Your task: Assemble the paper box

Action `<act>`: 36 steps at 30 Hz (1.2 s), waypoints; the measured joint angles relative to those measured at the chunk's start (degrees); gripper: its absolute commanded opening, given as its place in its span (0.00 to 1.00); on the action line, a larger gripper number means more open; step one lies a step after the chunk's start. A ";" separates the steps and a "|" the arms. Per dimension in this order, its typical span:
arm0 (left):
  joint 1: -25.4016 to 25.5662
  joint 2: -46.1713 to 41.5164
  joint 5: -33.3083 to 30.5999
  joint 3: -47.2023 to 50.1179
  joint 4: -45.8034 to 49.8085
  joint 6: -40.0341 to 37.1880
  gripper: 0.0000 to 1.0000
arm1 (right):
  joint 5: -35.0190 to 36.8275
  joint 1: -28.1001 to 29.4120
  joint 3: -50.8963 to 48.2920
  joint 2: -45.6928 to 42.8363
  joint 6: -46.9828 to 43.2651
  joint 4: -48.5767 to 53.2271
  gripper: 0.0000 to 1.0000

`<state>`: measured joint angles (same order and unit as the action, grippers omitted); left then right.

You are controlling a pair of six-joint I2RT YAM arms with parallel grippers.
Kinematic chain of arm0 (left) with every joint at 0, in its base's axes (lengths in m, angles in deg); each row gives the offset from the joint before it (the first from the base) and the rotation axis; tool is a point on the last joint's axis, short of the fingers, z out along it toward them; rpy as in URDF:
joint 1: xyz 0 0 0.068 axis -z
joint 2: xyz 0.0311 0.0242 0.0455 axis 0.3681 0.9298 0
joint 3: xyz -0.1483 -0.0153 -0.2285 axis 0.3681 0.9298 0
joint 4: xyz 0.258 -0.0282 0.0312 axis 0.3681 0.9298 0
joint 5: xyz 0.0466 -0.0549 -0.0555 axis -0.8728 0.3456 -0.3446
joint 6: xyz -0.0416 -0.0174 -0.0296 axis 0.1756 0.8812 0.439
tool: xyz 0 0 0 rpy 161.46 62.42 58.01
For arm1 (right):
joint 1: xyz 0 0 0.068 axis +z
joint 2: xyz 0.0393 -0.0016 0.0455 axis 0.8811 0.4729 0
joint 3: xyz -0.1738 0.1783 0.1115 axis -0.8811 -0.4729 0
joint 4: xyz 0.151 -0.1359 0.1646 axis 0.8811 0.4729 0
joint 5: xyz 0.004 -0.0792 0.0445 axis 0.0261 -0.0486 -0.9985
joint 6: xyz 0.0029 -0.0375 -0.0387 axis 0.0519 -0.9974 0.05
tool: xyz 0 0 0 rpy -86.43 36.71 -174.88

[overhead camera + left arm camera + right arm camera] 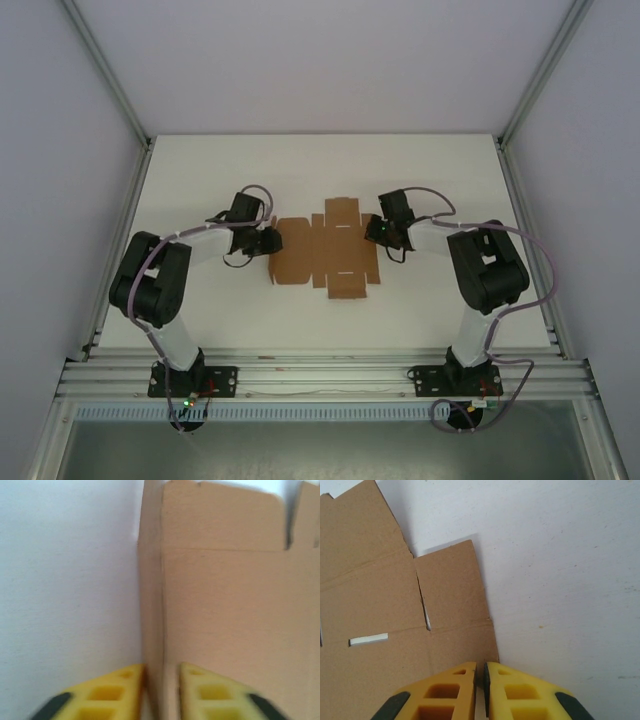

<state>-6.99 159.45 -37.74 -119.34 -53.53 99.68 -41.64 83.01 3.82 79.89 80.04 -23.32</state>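
Left yellow-fingered end effector (161, 672) is down at the left margin of the plain brown die-cut cardboard sheet that is to become the paper box (225, 605). Its two fingers are a narrow gap apart, with the sheet's left edge strip (151, 605) running between them. Whether the pads actually bear on the card I cannot tell. The right yellow-fingered end effector (481, 666) is clenched, its tips all but touching, at the sheet's right edge, by the fold of the far right-hand flap (452, 590) (it may have nipped a sliver of card, but the wrist view does not settle that). From above, the paper box (325, 255) lies spread out in the middle of the white tabletop (300, 170), between the left end effector (268, 240) and the right end effector (378, 232). Its panels, flaps and slots appear unfolded; only the left strip is folded up. By my reading the assembly has barely begun. No other wall stands, no tab is tucked, and nothing resembles a closed box. Every other fold remains: raising the side panels, turning in the end flaps, and seating the tabs in their slots.
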 measured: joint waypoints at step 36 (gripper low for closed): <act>0.42 -43.50 25.92 5.11 -24.35 4.37 0.00 | -44.09 -18.40 -9.64 -31.32 -13.66 -6.32 0.81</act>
<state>-6.57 115.96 -11.82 -114.23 -77.88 104.06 -85.72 64.61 -5.82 48.57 66.38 -29.64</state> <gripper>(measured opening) 0.068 0.823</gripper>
